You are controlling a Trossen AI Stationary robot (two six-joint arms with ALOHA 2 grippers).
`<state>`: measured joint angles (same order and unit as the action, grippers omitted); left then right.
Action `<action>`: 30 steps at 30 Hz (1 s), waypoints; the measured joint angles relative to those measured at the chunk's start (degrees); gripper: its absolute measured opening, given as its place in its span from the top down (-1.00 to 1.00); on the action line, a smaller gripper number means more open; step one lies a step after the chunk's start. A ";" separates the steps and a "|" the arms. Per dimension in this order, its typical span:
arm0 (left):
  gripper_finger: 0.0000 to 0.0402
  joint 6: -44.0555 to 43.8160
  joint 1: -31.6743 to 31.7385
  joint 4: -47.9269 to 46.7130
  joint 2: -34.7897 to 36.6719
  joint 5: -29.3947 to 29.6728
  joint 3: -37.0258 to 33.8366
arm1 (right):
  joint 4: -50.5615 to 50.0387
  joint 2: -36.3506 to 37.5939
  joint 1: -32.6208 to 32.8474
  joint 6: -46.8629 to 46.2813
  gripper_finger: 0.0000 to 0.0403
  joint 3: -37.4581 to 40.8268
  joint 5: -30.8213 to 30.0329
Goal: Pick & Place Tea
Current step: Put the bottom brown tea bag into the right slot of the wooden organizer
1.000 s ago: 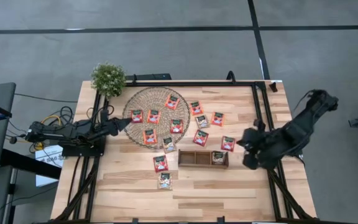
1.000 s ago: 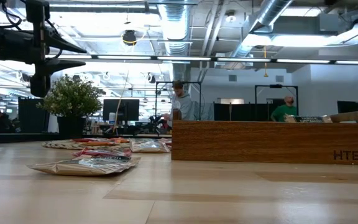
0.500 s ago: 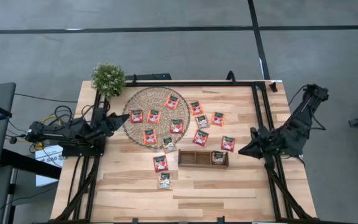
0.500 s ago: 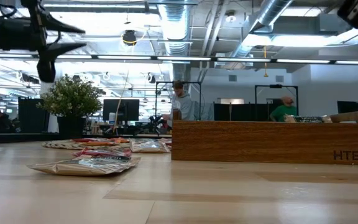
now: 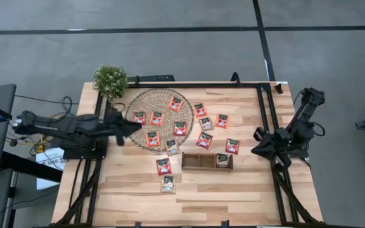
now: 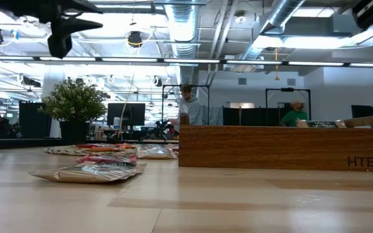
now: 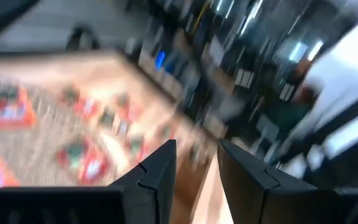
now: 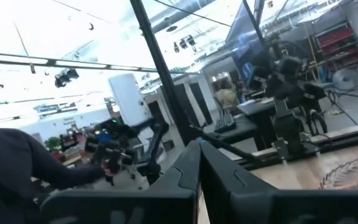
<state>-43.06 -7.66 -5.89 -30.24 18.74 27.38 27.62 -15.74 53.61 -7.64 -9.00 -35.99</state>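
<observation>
Tea sachets [image 5: 180, 128] lie untouched on the mat [image 5: 143, 95] and desk [image 5: 246, 190]. We see the left gripper [image 5: 134, 124], spread and empty, now reaching over the mat's nine o'clock edge; the right gripper [image 5: 256, 135], pressed together, has withdrawn toward three o'clock.

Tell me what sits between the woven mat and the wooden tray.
In the high view, one pale tea sachet at the woven mat rim, one red sachet, then the wooden tray.
</observation>
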 joint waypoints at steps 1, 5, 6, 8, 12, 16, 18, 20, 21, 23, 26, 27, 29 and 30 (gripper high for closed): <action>0.45 -0.71 -0.42 -4.02 -3.87 -1.34 3.18 | -0.13 0.38 0.03 -0.59 1.00 0.43 -0.02; 0.45 -3.40 -2.18 -22.23 -19.26 -4.53 14.86 | -1.50 0.76 -0.01 -1.33 1.00 0.99 -0.05; 0.45 -4.05 -2.57 -25.75 -23.28 -5.53 17.61 | -2.59 0.77 0.01 -1.29 1.00 0.99 -0.40; 0.45 -4.11 -3.18 -30.18 -30.13 -7.66 21.76 | -5.97 0.80 -0.01 -1.38 1.00 0.99 -2.66; 0.45 -2.52 -4.54 -32.85 -41.76 -12.21 27.09 | -12.34 0.78 -0.01 -2.41 1.00 1.03 -5.17; 0.45 -2.40 -5.57 -32.91 -49.82 -16.08 29.65 | -16.92 0.78 -0.07 -2.41 1.00 1.03 -6.13; 0.45 -2.62 -6.03 -33.03 -52.91 -17.39 30.25 | -18.43 0.79 -0.07 -2.43 1.00 1.03 -6.85; 0.45 -2.67 -6.62 -32.88 -55.16 -18.65 30.35 | -18.86 0.78 -0.08 -2.41 1.00 1.03 -8.82; 0.45 -2.70 -6.96 -32.91 -56.11 -19.28 30.35 | -18.83 0.79 -0.11 -2.39 1.00 1.03 -10.23; 0.45 -2.79 -7.66 -32.54 -57.73 -20.00 30.35 | -18.83 0.80 -0.11 -2.41 1.00 1.03 -13.13; 0.45 -2.83 -8.77 -31.95 -59.05 -20.02 30.35 | -19.19 0.80 -0.11 -2.39 1.00 1.03 -15.29; 0.45 -2.79 -9.26 -31.47 -59.34 -19.80 30.35 | -19.80 0.80 -0.11 -2.36 1.00 1.03 -15.67; 0.45 -2.04 -9.94 -30.13 -59.80 -18.74 30.35 | -21.03 0.78 -0.11 -2.41 1.00 1.03 -16.92; 0.45 -1.21 -10.34 -29.47 -59.89 -18.09 30.35 | -21.53 0.78 -0.11 -2.46 1.00 1.03 -17.43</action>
<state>-44.27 -17.99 -35.36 -90.13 0.65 57.74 6.10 -14.96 53.49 -10.10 -7.97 -53.43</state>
